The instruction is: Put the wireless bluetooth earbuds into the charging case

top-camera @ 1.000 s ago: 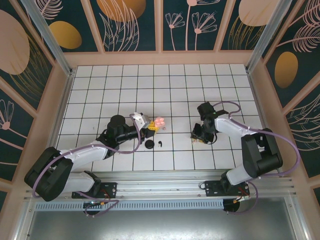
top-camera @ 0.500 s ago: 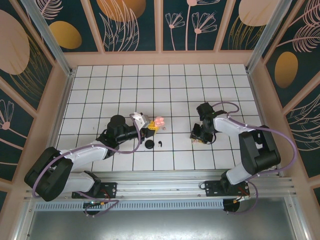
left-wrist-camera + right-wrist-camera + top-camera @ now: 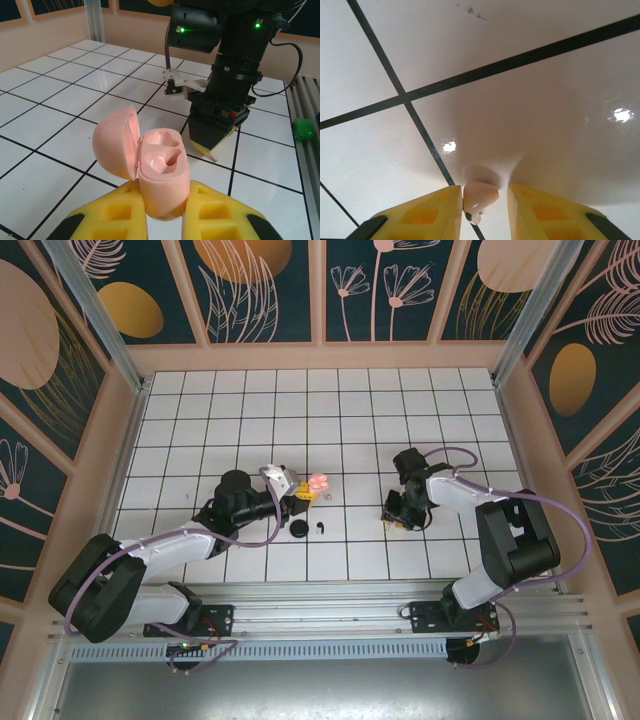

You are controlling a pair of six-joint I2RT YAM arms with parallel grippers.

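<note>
Between the yellow fingers of my right pincer [image 3: 485,194], low over the white tiled table [image 3: 250,410], sits one pink earbud [image 3: 480,196]. The fingers stand on both sides of it, very near, but I cannot tell if they already pinch it or only frame it. The earbud seems to touch the tile, just beside a black grout line. Further out to the left, my left pincer [image 3: 165,212] is clenched on the pink charging case [image 3: 162,170] and holds it upright, with the lid [image 3: 117,145] swung open toward the left. Both wells inside look empty to me. From above, the case [image 3: 318,483] is well apart from my right pincer [image 3: 397,518]. Near the case, a black earbud [image 3: 321,528] lies on the table beside a round black disc [image 3: 298,530]. So I judge the task is at its early part: the case is open and ready, no earbud is inside it, and the pink one at my right pincer must be lifted, carried over and seated in a well. Another small pink earbud lies on the table near the case.
</note>
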